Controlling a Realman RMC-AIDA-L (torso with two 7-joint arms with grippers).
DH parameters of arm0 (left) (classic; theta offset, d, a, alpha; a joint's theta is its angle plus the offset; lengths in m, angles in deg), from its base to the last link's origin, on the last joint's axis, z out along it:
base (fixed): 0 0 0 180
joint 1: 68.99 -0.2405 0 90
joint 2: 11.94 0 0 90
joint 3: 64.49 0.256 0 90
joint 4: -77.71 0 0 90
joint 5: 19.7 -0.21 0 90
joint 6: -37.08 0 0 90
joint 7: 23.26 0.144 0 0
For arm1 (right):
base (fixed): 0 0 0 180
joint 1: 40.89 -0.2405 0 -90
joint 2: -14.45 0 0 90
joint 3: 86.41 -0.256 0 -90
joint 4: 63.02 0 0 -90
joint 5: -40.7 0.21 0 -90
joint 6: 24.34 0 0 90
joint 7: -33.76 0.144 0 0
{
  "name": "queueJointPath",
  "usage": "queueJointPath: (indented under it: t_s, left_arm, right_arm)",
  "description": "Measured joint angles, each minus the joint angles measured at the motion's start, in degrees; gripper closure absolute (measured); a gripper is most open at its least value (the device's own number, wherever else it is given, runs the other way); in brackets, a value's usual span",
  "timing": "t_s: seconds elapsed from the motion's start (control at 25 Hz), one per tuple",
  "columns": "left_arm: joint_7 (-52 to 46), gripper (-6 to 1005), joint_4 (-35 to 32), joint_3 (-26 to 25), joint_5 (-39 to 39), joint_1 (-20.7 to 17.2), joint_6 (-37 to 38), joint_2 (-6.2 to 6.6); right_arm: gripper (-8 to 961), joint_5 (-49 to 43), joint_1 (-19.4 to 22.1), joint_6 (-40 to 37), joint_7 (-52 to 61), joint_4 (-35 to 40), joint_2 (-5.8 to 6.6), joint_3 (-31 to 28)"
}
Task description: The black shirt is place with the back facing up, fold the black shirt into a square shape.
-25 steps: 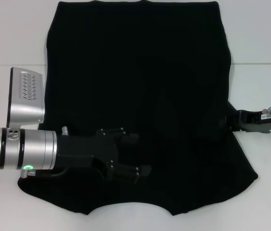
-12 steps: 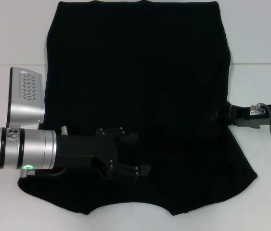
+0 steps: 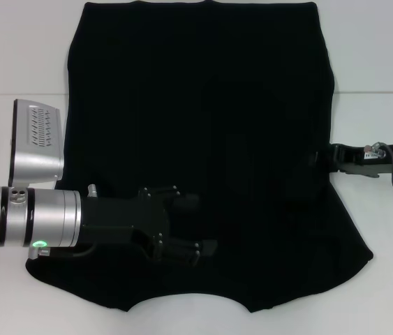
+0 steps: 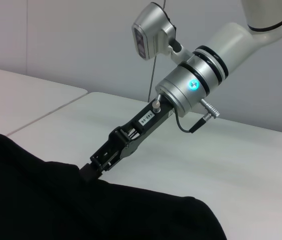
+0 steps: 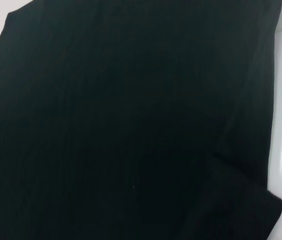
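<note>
The black shirt (image 3: 203, 105) lies spread flat on the white table, plain side up, with no lettering showing. My left gripper (image 3: 199, 223) reaches in from the left over the shirt's near left part; it is open, its two black fingers spread apart well above the cloth. My right gripper (image 3: 320, 160) comes in from the right and meets the shirt's right edge at about mid-height. The left wrist view shows that right gripper (image 4: 88, 171) tip touching the cloth's edge (image 4: 30, 200). The right wrist view is filled by black fabric (image 5: 105, 125).
The white table (image 3: 15, 56) surrounds the shirt, with a seam line running across it on both sides. The left arm's silver wrist camera housing (image 3: 37, 139) sits just left of the shirt. A pale wall stands behind the right arm (image 4: 206, 75).
The right gripper has slid away from me along the shirt's right edge and slightly inward. The left arm and the shirt's outline look unchanged.
</note>
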Motion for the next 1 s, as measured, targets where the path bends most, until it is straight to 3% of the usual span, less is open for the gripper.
queueJointPath:
  t_s: [0.44,0.76,1.0]
  left_arm:
    - [0.0,66,0.1,0.0,0.0,0.07,-0.02,0.0]
    - [0.0,67,0.05,0.07,0.0,0.19,-0.02,0.0]
    - [0.0,67,-0.03,0.09,0.0,0.26,-0.01,0.0]
  right_arm:
    - [510,0.0,-0.32,1.48,-0.2,-0.04,-0.43,0.34]
    - [566,0.0,-0.39,1.52,-0.2,-0.21,-0.37,0.16]
    - [688,-0.22,-0.66,1.52,-0.99,-0.24,-0.34,0.46]
